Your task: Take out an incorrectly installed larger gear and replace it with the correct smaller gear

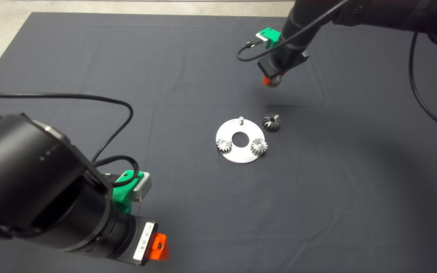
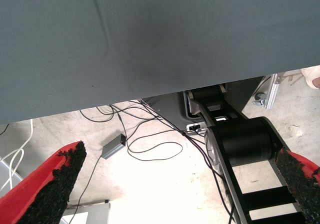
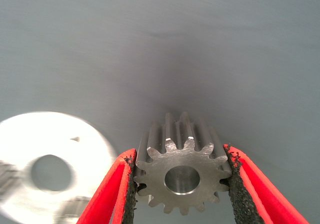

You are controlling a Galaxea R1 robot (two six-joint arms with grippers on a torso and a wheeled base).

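Gripping the smaller gear (image 3: 182,176) by its toothed rim, the right gripper (image 1: 273,80) hangs above the mat, beyond the plate (image 1: 239,156). Bare pin (image 1: 241,120) waits; larger gear (image 1: 271,122) lies just beside it. Left gripper (image 2: 175,184) parked, fingers apart. Risk: the bore missing the pin, or teeth jamming against neighbouring gears.

three small gears (image 1: 224,145), one larger gear (image 1: 271,122)

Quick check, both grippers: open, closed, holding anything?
Left gripper: open, empty, parked at the mat's near left edge.
Right gripper: shut on the smaller gear, raised above the mat beyond the round plate.
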